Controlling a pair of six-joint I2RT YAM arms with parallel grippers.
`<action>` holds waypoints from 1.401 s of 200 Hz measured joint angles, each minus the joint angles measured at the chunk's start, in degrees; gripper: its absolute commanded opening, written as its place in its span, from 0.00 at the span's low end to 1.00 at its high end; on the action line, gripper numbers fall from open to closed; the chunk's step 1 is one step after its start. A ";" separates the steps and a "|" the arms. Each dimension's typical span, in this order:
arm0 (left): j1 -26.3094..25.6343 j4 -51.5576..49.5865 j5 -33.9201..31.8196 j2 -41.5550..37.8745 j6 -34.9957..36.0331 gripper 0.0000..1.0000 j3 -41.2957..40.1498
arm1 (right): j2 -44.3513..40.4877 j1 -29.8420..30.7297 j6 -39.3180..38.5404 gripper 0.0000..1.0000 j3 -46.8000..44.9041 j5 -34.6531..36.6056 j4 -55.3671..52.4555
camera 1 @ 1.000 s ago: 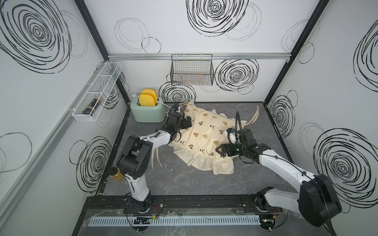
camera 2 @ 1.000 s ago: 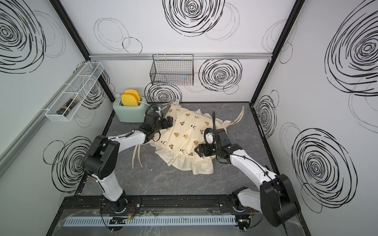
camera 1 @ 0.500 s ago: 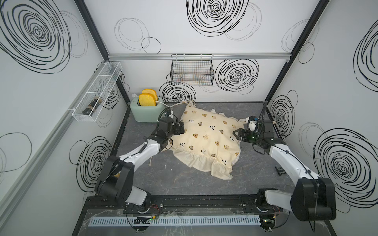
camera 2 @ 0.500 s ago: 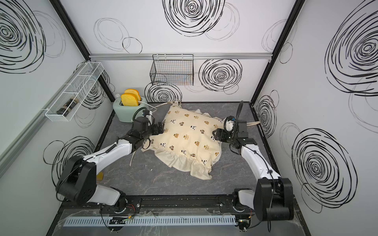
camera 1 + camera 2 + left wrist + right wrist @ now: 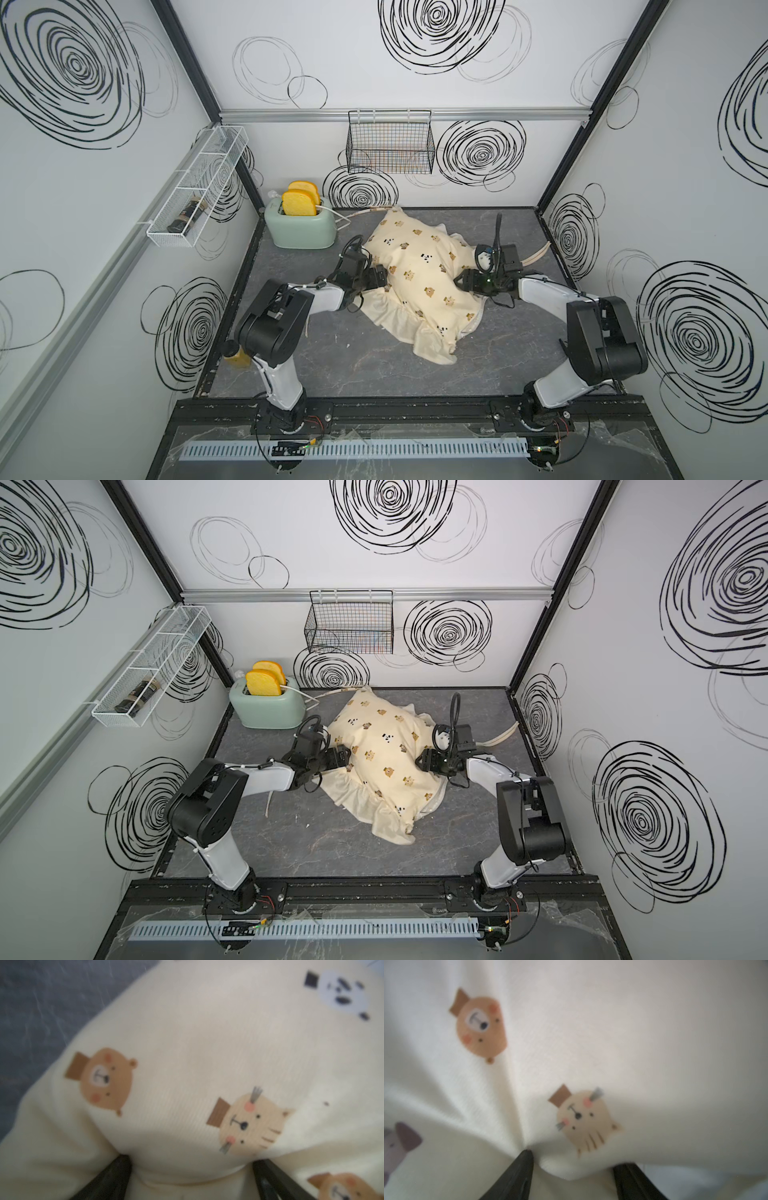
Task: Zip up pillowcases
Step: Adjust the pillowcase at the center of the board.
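The cream pillowcase (image 5: pixel 419 270) (image 5: pixel 382 746), printed with small bears and pandas, lies plump mid-table with its ruffled edge toward the front. A long cream tie (image 5: pixel 536 257) trails off to the right. My left gripper (image 5: pixel 384 277) (image 5: pixel 347 759) presses into its left side; in the left wrist view the jaws (image 5: pixel 191 1165) stand wide apart with the pillowcase (image 5: pixel 207 1043) bulging between them. My right gripper (image 5: pixel 462 282) (image 5: pixel 422 764) is at its right side. In the right wrist view, that gripper (image 5: pixel 576 1160) pinches a fold of the pillowcase (image 5: pixel 612 1032), and creases fan out from one fingertip (image 5: pixel 527 1159). No zipper shows.
A mint toaster (image 5: pixel 300 227) with two yellow bread slices stands at the back left, close to the pillow. A black wire basket (image 5: pixel 390 143) hangs on the back wall. A white wire shelf (image 5: pixel 195 187) on the left wall holds a dark bottle.
Both grippers have moved down against the pillow's sides. The pillow looks narrower and more bunched up. The right jaws have narrowed onto the fabric.
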 measured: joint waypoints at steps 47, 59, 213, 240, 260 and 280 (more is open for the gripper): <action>1.88 -5.88 0.02 6.05 1.97 0.97 14.38 | -7.96 11.85 3.63 0.66 -7.17 -2.19 -0.68; 1.88 -7.08 0.07 5.35 2.51 0.96 14.86 | -9.97 10.08 4.04 0.67 -7.37 -2.40 -1.60; -19.26 -14.12 13.35 -54.75 -29.66 0.96 -40.63 | -12.52 2.69 2.32 0.85 -3.74 -2.08 -6.10; -24.35 -3.26 11.61 -55.95 -43.19 1.00 -47.84 | -18.95 3.56 2.01 0.84 -4.70 -2.49 -8.79; -26.99 5.66 9.03 -51.95 -50.31 0.92 -48.46 | -22.84 4.26 1.88 0.83 -5.81 -2.99 -10.29; -29.83 17.55 6.32 -44.59 -57.13 0.94 -48.48 | -26.10 4.68 1.92 0.81 -8.17 -3.65 -11.74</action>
